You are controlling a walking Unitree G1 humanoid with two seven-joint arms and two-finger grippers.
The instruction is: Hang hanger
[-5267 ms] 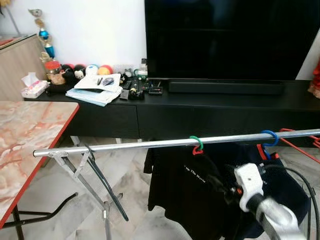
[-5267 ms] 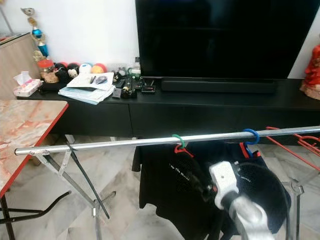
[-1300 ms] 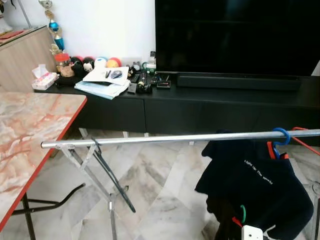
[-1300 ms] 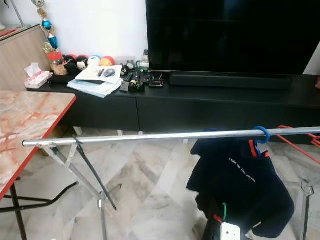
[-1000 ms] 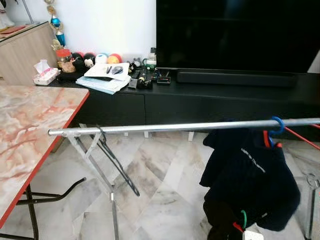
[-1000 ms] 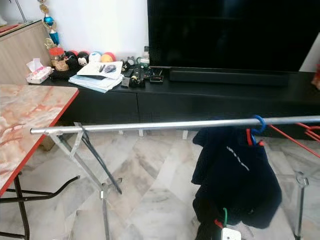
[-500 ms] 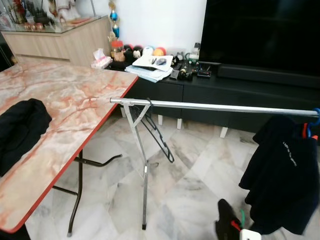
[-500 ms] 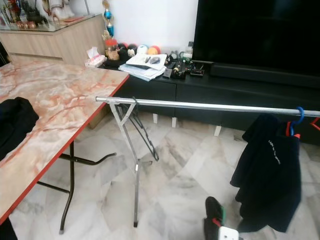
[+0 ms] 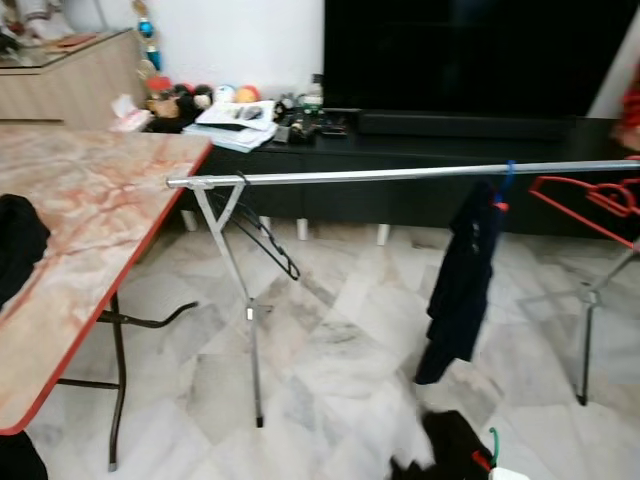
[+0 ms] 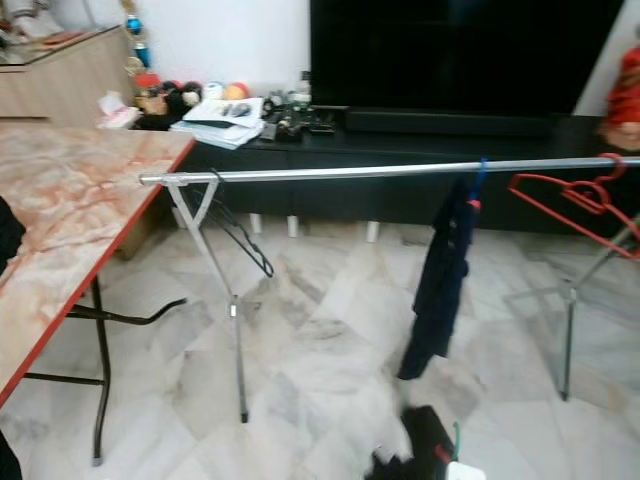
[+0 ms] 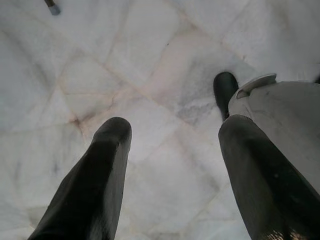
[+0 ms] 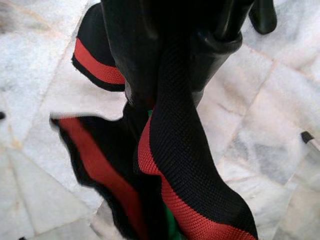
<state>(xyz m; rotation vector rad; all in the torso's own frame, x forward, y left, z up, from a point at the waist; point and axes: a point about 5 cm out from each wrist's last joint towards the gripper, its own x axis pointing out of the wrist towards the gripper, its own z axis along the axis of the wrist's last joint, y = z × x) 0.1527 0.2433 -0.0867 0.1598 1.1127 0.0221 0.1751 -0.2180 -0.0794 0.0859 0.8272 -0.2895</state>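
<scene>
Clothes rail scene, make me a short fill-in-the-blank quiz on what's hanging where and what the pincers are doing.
1. The dark shirt hangs from the metal rail on a ____ hook.
2. The empty hangers at the rail's far right end are ____.
3. The right pincer is shut on a black garment trimmed in ____.
4. The left pincer hangs over the floor with its fingers ____.

Missing words: blue; red; red; open

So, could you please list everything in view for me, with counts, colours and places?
Rail: one, silver, across the room.
Hung garment: one, dark, on the rail by a blue hook.
Empty hangers: red, at the rail's right end.
Table: one, marble-patterned with red edge, left.
TV: one, black, on a black cabinet.
Held garment: one, black with red trim, hanging low at right.
Left gripper: jaws open above the floor.
Right gripper: jaws shut on the held garment.
</scene>
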